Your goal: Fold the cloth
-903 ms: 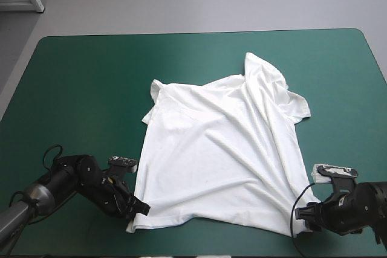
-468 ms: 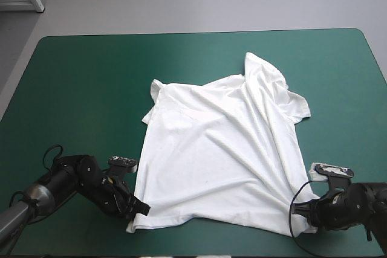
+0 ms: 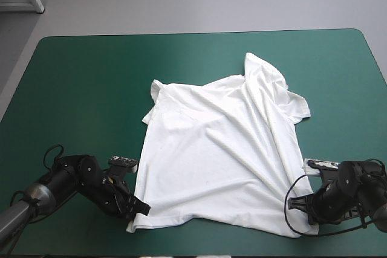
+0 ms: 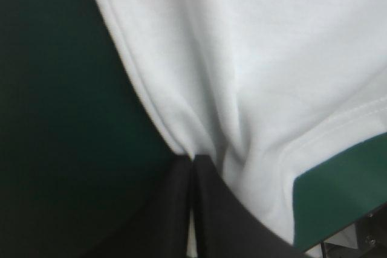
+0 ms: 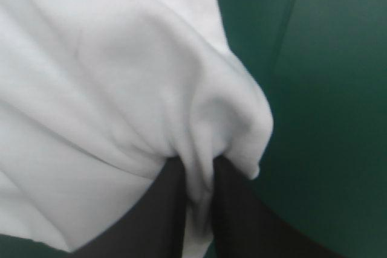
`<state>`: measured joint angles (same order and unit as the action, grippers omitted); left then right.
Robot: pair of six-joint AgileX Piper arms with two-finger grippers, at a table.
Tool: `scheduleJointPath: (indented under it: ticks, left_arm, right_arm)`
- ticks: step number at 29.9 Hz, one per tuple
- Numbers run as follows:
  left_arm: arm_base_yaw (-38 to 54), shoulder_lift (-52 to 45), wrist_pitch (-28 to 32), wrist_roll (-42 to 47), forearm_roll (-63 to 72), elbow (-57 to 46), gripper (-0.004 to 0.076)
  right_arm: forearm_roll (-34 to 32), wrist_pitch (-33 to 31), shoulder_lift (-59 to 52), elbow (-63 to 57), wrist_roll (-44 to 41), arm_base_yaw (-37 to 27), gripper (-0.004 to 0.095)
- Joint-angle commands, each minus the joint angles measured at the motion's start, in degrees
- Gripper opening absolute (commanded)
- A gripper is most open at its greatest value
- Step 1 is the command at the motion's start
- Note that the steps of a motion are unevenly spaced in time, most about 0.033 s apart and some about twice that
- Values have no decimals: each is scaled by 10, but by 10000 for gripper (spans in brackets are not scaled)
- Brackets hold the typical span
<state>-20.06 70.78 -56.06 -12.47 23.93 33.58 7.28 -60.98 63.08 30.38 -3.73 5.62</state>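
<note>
The white T-shirt (image 3: 221, 152) lies spread on the teal-green table, hem toward the near edge, a sleeve and the collar bunched at the far right. My left gripper (image 3: 143, 207) sits at the hem's near left corner, shut on the T-shirt (image 4: 242, 89), the fabric pinched between its black fingers (image 4: 208, 209). My right gripper (image 3: 296, 205) is at the hem's near right corner. A fold of the T-shirt (image 5: 151, 89) is squeezed between its nearly closed fingers (image 5: 236, 209), with the cloth bunching over their tips.
Bare teal-green cover (image 3: 91, 89) surrounds the shirt on the left, far side and right. The table's near edge runs close behind both grippers.
My right gripper has slid in toward the shirt's near right corner and closed on the fabric. The left gripper and the shirt's left side have not moved.
</note>
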Motion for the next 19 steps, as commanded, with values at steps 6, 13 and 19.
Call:
scheduleJointPath:
  ticks: [6, 13, 19]
  left_arm:
    - [-6, -20, -58, 6, 4, 134, -9]
    - [-6, -22, -129, 6, 4, 343, -9]
    - [-6, -19, -171, 6, 2, 537, -9]
  right_arm:
    - [-10, -38, -52, 101, -20, -2, -19]
    - [-36, -88, -92, 316, -26, -2, -19]
    - [-34, -88, -88, 495, -11, -2, -19]
